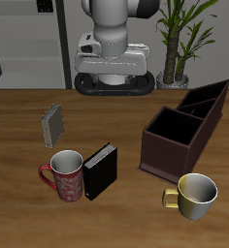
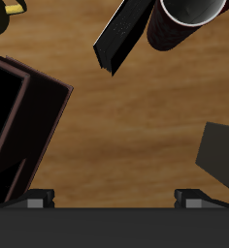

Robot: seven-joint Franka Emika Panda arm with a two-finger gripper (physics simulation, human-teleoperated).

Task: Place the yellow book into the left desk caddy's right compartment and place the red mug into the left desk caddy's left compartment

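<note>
- No brand, label or readable writing shows on any item in either view.
- The yellow book stands tilted toward the far side of the table, well apart from the caddy; its cover is a dull grey pattern. In the wrist view only a dark corner of it shows, cut off by the frame edge.
- The red mug stands upright near the front edge, its handle turned outward, just beside the black book. The wrist view catches only part of its rim and grey inside.
- The black book stands on edge beside the mug; the wrist view shows it as a dark slanted slab.
- The gripper hangs high at the far side of the table, over bare wood; the fingertips show wide apart at the bottom edge of the wrist view, so the jaws are open.
- The left desk caddy lies apart from both task items, its right compartment holding nothing. The wrist view shows one dark corner of it.
- The gold mug sits near the front edge, before the caddy; the wrist view shows only a sliver.
</note>
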